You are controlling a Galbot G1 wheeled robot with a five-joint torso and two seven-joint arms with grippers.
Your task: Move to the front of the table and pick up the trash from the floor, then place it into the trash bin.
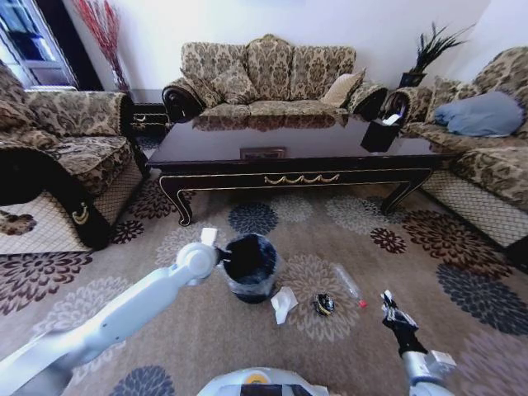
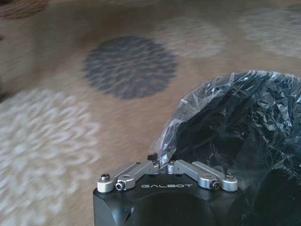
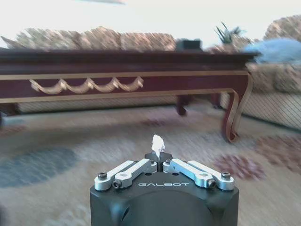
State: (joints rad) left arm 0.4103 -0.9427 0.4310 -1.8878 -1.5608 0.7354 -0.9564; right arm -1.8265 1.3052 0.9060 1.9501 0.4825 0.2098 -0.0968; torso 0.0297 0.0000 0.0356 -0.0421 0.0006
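Trash on the carpet: white paper (image 1: 284, 304), dark piece (image 1: 324, 304), clear bottle (image 1: 349, 285), all between the two claws. Left claw (image 2: 162, 165) pressed together at the bin (image 1: 250, 266) rim, touching its liner; whether it pinches the plastic is unclear. Right claw (image 3: 158, 158) pressed together, a small white scrap (image 3: 157, 142) pinched at its tips. Table (image 3: 141, 75) well beyond it.

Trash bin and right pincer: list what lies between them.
In the head view, between trash bin and right pincer: crumpled white paper, dark roundish piece, clear bottle.
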